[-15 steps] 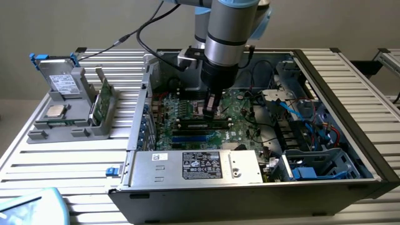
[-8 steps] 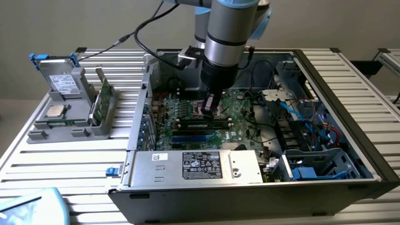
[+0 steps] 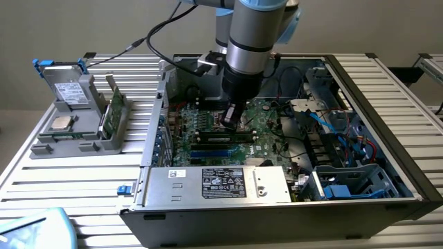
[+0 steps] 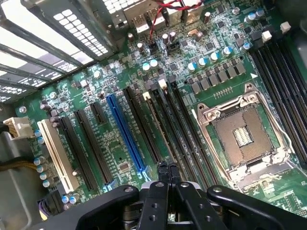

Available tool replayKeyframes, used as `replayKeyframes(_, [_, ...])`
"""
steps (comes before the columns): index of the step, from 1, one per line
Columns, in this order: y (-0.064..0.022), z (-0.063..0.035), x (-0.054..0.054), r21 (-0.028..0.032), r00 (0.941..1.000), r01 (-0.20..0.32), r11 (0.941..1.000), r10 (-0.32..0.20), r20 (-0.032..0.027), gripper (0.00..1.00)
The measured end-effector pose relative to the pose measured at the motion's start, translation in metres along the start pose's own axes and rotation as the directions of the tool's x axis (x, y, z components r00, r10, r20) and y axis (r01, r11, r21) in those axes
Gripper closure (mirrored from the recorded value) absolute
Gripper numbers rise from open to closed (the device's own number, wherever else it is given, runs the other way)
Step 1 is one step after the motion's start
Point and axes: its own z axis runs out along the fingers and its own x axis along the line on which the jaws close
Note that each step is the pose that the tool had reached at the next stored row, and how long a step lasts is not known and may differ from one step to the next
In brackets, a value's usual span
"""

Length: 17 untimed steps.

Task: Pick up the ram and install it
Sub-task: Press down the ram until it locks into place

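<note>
Over the motherboard (image 4: 120, 143), the gripper (image 4: 168, 173) is pressed together above the ram (image 3: 223, 138).

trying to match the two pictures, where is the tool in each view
Exterior view: the tool hangs below the arm, down inside the open computer case, over the green motherboard.
Wrist view: the tool, shut, sits at the near edge above the long black slots.
Shared landmark: the green motherboard.

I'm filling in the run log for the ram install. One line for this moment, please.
gripper: shut, down over motherboard slots | ram: lying in a slot beneath gripper | CPU socket: empty
</note>
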Motion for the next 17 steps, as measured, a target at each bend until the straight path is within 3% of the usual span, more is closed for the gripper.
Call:
replayKeyframes(8, [-0.0001, 0.0016, 0.0000, -0.0031, 0.9952, -0.098, 0.9952, 0.098, 0.0049, 0.89])
replayKeyframes(17, [-0.0005, 0.0053, -0.0003, -0.0026, 0.9779, -0.209, 0.9779, 0.209, 0.0081, 0.89])
